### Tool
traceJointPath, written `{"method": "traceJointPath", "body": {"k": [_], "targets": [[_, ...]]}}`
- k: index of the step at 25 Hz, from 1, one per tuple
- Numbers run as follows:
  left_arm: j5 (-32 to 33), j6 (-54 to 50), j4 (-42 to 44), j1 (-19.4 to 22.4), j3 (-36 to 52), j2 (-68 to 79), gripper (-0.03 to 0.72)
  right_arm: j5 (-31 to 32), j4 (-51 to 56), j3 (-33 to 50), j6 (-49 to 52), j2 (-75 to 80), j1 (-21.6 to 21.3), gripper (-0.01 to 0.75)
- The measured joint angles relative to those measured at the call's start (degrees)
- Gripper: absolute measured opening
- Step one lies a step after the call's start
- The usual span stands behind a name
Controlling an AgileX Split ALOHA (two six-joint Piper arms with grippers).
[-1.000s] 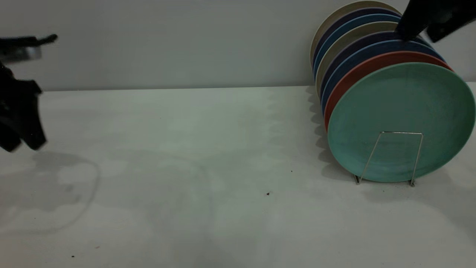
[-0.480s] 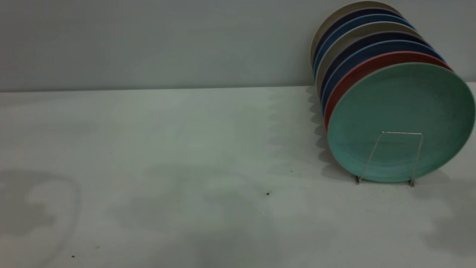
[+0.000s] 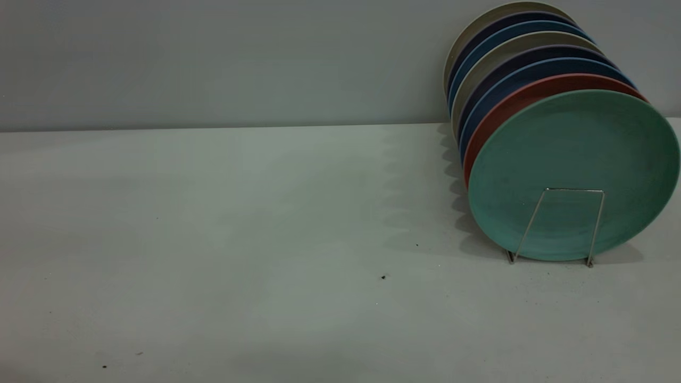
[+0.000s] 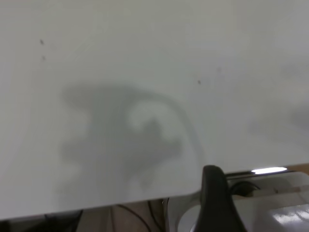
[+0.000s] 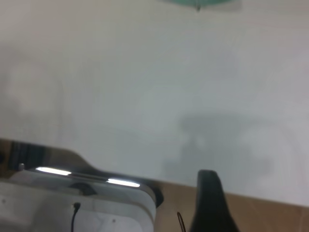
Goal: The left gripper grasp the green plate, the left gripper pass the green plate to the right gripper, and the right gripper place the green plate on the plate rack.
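Green plate (image 3: 574, 159): round, teal-green, matte, shallow raised rim. Stands on edge in plate rack (image 3: 564, 226), front of row, face toward exterior camera, tilted back against salmon-pink plate behind. Sliver of its lower edge shows in right wrist view (image 5: 198, 3).

Plate rack: thin silver wire, squared upright loop crossing plate's lower face, feet on white table at right side, far lower than plate.
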Motion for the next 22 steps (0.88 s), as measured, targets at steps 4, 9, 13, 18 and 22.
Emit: {"method": "traceJointPath", "body": {"k": [4, 9, 13, 18, 22], "targets": [[2.8, -0.3, -0.6, 0.0, 6.7, -11.7, 0.493, 0.0, 2.9, 9.7, -0.9, -10.6, 0.0, 0.527], [7.6, -1.0, -0.7, 0.0, 11.7, -26.7, 0.493, -0.2, 2.6, 18.7, -2.1, -22.0, 0.0, 0.527], [8.9, -3.3, -0.8, 0.0, 12.3, -36.0, 0.493, -1.9, 0.8, 22.4, -2.3, -29.6, 0.0, 0.527], [8.9, -1.8, -0.5, -0.6, 12.3, -45.1, 0.493, -2.8, 0.4, 23.5, -3.2, -39.0, 0.0, 0.527], [8.9, -1.8, 1.8, -3.6, 12.5, -49.4, 0.492, -2.8, 0.4, 23.6, -3.4, -42.9, 0.7, 0.527]]}}
